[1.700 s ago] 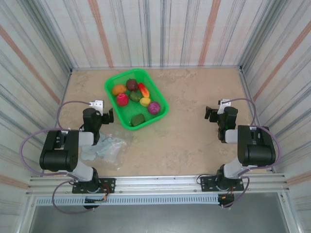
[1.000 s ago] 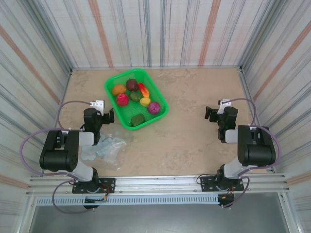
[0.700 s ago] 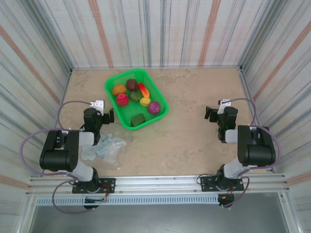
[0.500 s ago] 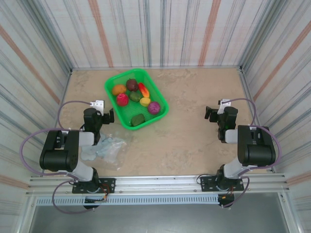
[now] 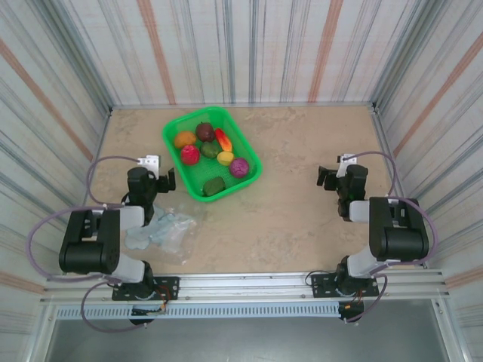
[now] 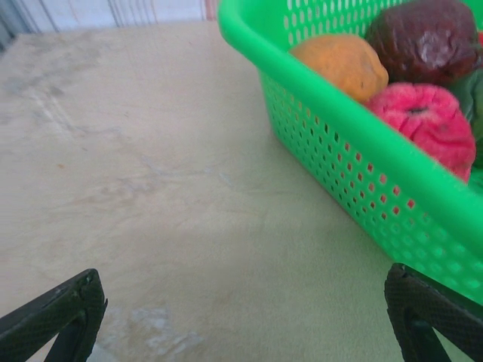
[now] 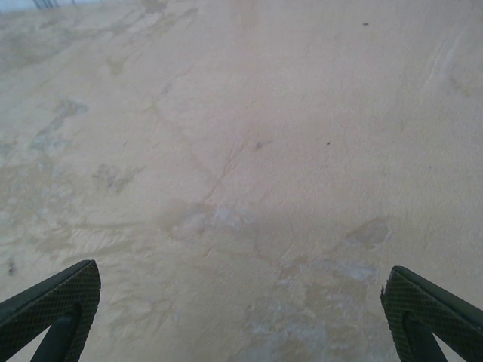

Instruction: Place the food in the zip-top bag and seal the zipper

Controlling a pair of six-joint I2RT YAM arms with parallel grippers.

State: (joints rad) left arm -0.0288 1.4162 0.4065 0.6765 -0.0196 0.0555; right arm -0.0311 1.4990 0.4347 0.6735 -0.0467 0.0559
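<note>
The food lies in a green mesh basket (image 5: pixel 244 147): an orange piece (image 5: pixel 184 139), a maroon one (image 5: pixel 204 131), a red one (image 5: pixel 223 139), a pink-red one (image 5: pixel 190 154), a yellow one (image 5: pixel 225 158), a magenta one (image 5: pixel 239 167) and two green ones (image 5: pixel 214 185). The clear zip-top bag (image 5: pixel 164 230) lies crumpled and flat near the left arm; its zipper strip is not distinct. My left gripper (image 5: pixel 149 178) is open just left of the basket (image 6: pixel 355 158), with nothing between its fingers (image 6: pixel 56 320). My right gripper (image 5: pixel 339 175) is open over bare table, fingers (image 7: pixel 434 309) wide apart.
Striped walls close in the tabletop (image 5: pixel 302 143) on three sides. The left wrist view looks along the basket's near wall at the orange piece (image 6: pixel 339 64), the maroon one (image 6: pixel 426 38) and the pink-red one (image 6: pixel 423 124). Bare table lies between the arms.
The left arm has shifted very slightly to the left. The basket, food, bag and right arm stay where they were.
</note>
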